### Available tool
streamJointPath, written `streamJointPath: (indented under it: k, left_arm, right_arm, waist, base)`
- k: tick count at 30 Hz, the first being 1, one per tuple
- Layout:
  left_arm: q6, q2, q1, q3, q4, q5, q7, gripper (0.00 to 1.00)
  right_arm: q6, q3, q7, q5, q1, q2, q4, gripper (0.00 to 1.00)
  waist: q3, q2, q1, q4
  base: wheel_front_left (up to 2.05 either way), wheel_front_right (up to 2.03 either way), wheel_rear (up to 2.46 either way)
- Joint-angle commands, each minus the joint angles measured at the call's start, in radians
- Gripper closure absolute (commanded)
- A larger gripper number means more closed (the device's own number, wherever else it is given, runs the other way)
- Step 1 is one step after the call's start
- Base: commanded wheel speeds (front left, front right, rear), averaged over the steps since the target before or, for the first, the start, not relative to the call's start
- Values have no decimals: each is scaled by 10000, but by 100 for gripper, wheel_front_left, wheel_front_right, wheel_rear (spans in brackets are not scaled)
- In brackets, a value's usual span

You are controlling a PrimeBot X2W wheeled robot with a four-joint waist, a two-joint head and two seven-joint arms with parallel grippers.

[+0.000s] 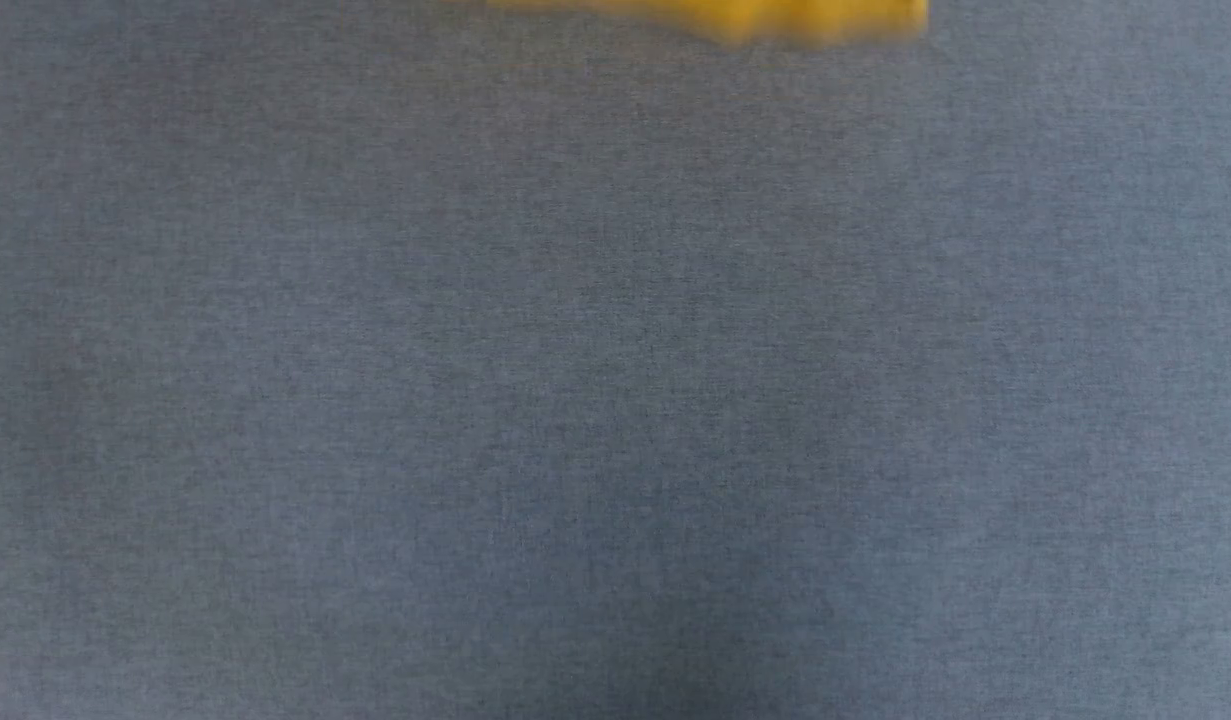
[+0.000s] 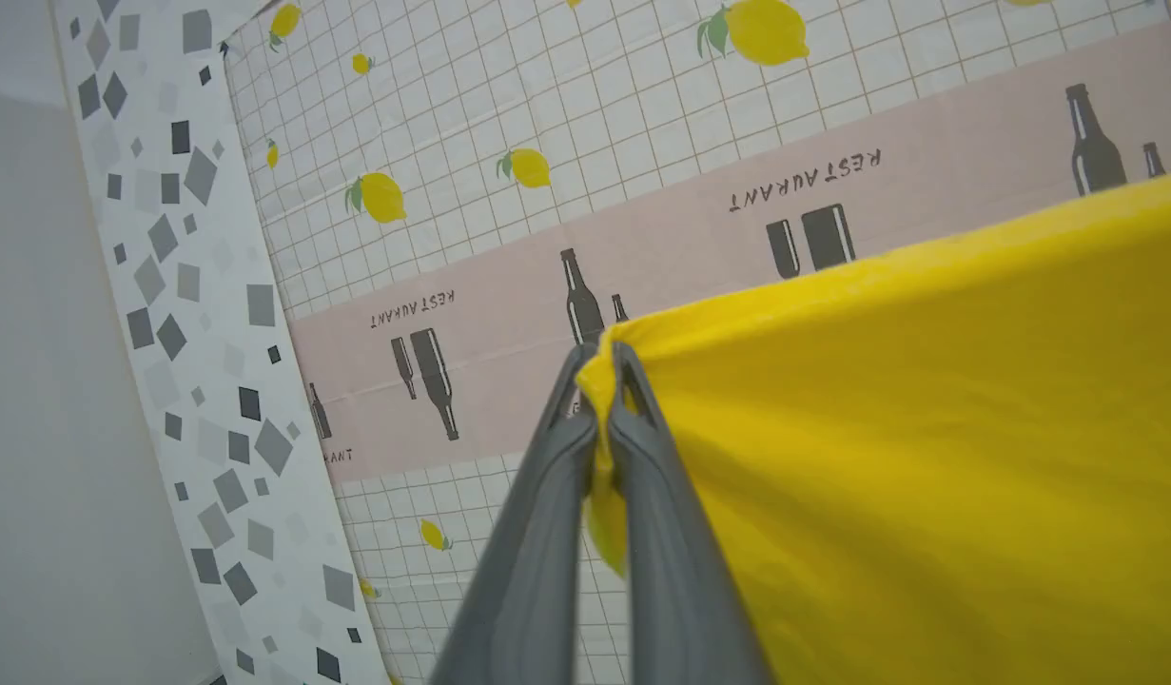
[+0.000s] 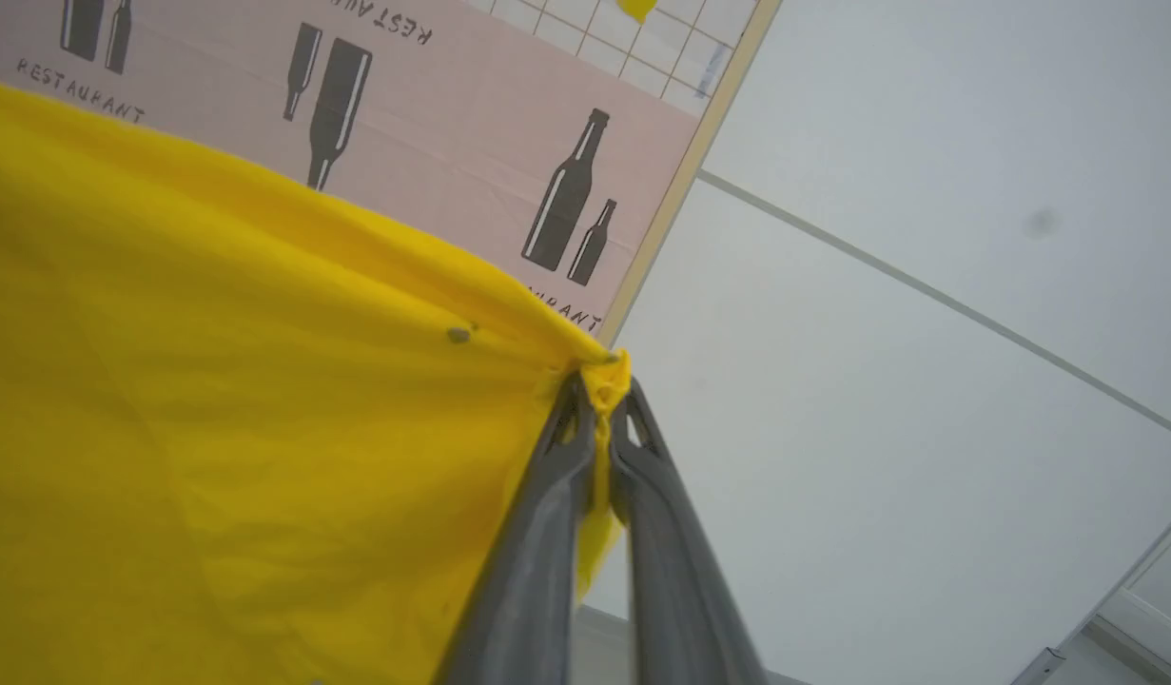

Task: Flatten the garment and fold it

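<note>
Left wrist view shows the left gripper (image 2: 606,371) pinched shut on one corner of the garment (image 2: 927,447). The right gripper (image 3: 601,385) clamps another corner, and the edge runs taut between them. The shirt hangs over the far side of the grey surface (image 1: 615,400). Lowering it level and evenly onto that surface should flatten it. A patterned backdrop (image 2: 547,124) stands beyond.

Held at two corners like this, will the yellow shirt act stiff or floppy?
Probably floppy: the garment bunches into a thin pinch in the left gripper and again in the right gripper. Creases fan out from the right grip, so it likely drapes rather than holds shape. Likely light: fingertip pinches alone carry it.
</note>
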Motion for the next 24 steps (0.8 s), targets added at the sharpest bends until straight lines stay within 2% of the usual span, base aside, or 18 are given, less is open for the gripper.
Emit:
streamJointPath:
  k: [1, 3, 7, 15, 16, 20, 24]
  left_arm:
    - [113, -1, -322, 117, 103, 66, -200, 100]
    - [90, -59, -561, 132, 278, 30, -460, 100]
    - [-305, -161, -394, -157, 841, -95, -358, 100]
    - [-1173, -452, 2205, -1223, 2104, -234, -179, 100]
    - [-1506, -635, 4521, -1365, 2443, -932, 142, 100]
    - [-1604, -821, 6631, -1230, 2128, -1798, 600, 100]
    - [-1307, -1065, 8986, -774, 1127, -2911, 1113, 100]
  right_arm:
    - [-19, -202, -318, -192, -291, 55, 122, 100]
    - [-19, -383, -680, -408, -585, 139, 406, 100]
    - [-19, -410, -1083, -534, -468, 231, 1066, 100]
    - [-19, 694, -1637, 537, 1903, 106, 2426, 100]
    - [-19, 1699, -1810, 1991, 4077, -42, 2570, 100]
    - [-19, 2205, -1637, 3216, 5988, -349, 1922, 100]
    - [-19, 2109, -1242, 4030, 8135, -657, 683, 100]
  waist:
    - [-24, 0, -1, -9]
    - [-74, 0, -1, 20]
    - [-164, 0, -1, 97]
    - [-500, 0, -1, 169]
    - [-1164, 0, -1, 147]
    - [-1918, 0, -1, 154]
    - [-2696, 0, -1, 158]
  base:
    - [0, 0, 0]
    - [0, 0, 0]
    - [0, 0, 0]
    - [0, 0, 0]
    - [0, 0, 0]
    - [0, 0, 0]
    - [0, 0, 0]
